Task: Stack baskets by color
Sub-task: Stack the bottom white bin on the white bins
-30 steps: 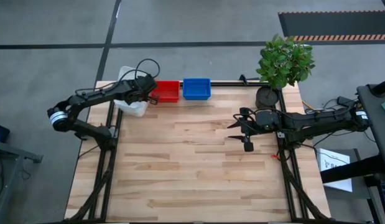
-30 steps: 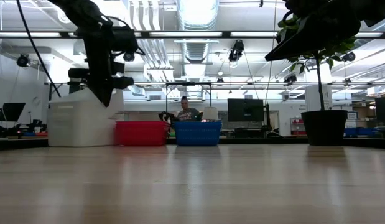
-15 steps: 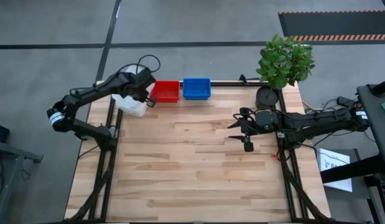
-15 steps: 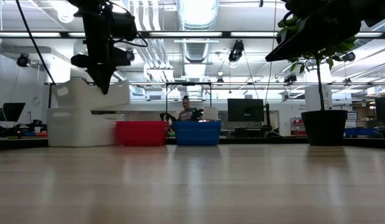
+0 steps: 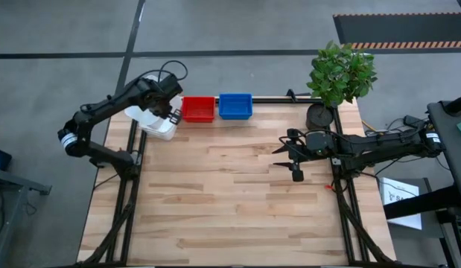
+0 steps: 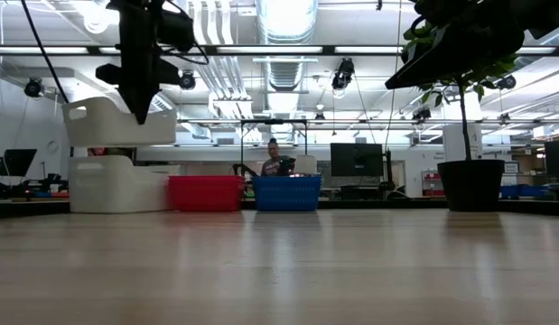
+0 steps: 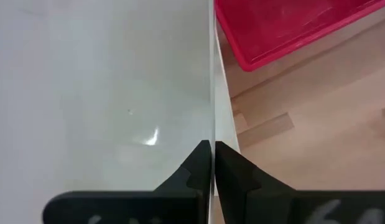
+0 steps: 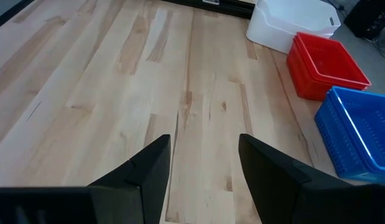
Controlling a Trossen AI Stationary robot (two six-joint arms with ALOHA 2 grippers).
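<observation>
1. The left gripper hangs above the far left corner of the light wooden plank table; its two dark fingers are pressed together on the thin side wall of a white plastic basket.
2. That lifted white plastic basket hangs clear in the air, directly under the claw and roughly level in the low view.
3. Straight below it, with a clear gap between, a second white plastic rectangular basket sits on the table; whether that is one basket or a nest of several cannot be told.
4. Just beside the claw, toward the table's middle, stands the red perforated plastic basket stack, and touching or nearly touching its far side is the blue perforated plastic basket stack.
5. The right gripper waits over the right side of the table, well apart from all the baskets, its fingers partly open with nothing between them.
6. Behind the right claw, at the far right corner, a black plant pot with a green leafy plant stands.
</observation>
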